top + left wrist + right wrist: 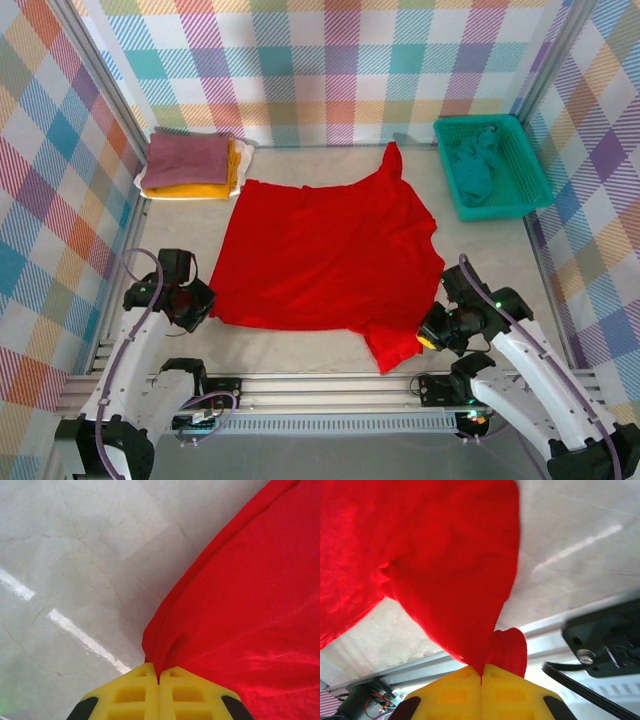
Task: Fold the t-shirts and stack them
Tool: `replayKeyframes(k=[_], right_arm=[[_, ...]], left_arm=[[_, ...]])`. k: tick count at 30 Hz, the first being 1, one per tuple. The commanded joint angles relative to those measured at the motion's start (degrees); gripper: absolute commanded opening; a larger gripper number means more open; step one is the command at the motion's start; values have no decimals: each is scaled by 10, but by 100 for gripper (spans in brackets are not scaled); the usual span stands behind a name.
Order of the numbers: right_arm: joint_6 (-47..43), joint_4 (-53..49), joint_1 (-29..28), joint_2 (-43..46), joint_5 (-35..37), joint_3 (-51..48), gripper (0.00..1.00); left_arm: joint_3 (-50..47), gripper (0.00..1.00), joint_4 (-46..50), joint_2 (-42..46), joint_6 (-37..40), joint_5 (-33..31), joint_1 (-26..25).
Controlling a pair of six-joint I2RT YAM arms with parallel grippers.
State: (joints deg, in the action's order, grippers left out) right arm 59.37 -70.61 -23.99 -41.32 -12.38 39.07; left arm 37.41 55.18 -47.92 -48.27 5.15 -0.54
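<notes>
Across the middle of the tabletop [290, 352] a bright red t-shirt [330, 250] lies spread flat, hem leftward, sleeves rightward, long axis left-to-right, my left gripper [200, 305] and right gripper [430, 335] clenched on its near corners.

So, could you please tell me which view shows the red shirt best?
Top external: the whole red shirt lies spread on the table. The left wrist view shows an edge pinched by the left gripper; the right wrist view, a bunched corner pinched by the right gripper.
</notes>
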Motion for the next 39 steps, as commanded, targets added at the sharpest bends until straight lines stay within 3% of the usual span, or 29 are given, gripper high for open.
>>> replayKeyframes(k=[1,8,14,18,23,28,32,39], right_arm=[[-25,-67,24,17,3,15,0],[-59,-131,84,46,49,114,0],[-57,-46,94,34,-7,69,0],[-50,-14,94,35,-23,56,0],[-61,64,98,-21,-45,73,0],[-108,90,123,-73,-9,108,0],[-143,140,168,-119,-48,114,0],[-164,207,179,-198,-63,130,0]], left_arm=[[-14,0,54,35,-30,-4,15],[7,0,99,100,-36,-56,23],[-34,0,13,55,-3,11,23],[-30,0,-3,47,8,18,23],[13,0,-22,4,40,14,23],[44,0,-25,-60,64,11,23],[49,1,-50,-84,67,8,25],[76,2,-84,-160,99,-5,29]])
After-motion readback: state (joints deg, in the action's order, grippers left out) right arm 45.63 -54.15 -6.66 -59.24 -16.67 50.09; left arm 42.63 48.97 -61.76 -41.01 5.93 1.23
